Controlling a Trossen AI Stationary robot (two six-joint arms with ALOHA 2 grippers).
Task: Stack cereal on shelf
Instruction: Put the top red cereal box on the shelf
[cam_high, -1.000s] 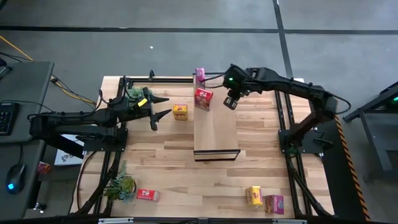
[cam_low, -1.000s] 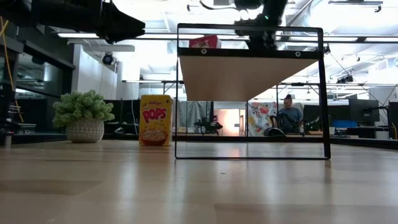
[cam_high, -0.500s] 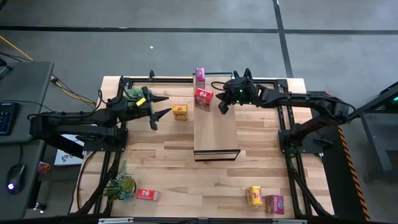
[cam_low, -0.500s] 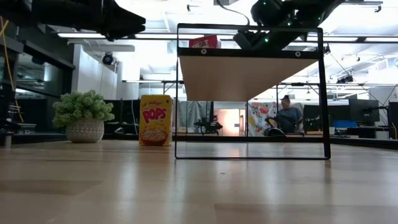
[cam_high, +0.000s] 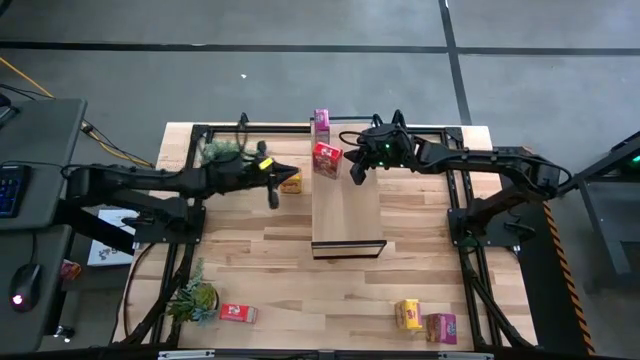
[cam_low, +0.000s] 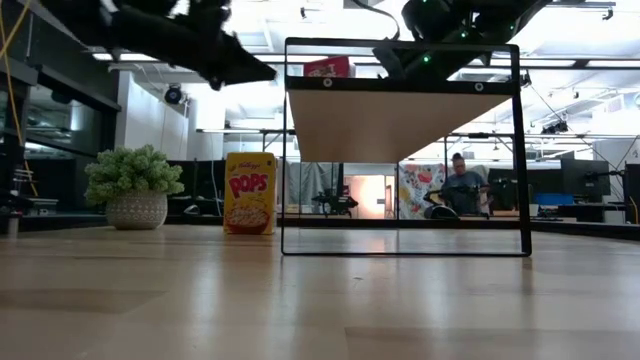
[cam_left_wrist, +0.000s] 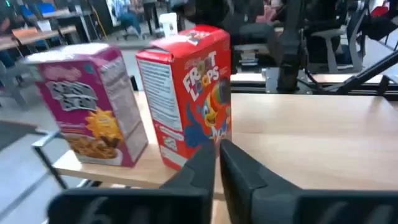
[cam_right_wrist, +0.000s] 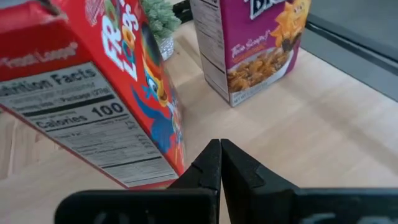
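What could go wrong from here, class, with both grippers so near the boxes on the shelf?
The right gripper, shut, sits close beside the red box on the shelf; a nudge could topple it, perhaps into the purple box behind. The left gripper, also shut, points at the red box too and could knock it over.

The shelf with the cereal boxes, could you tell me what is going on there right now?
Two boxes already stand at the far end of the shelf: a magenta box and a red box. The right gripper, shut and empty, sits beside the red box. The left gripper, also shut, reaches toward the red box too. Three more boxes wait near the front edge.
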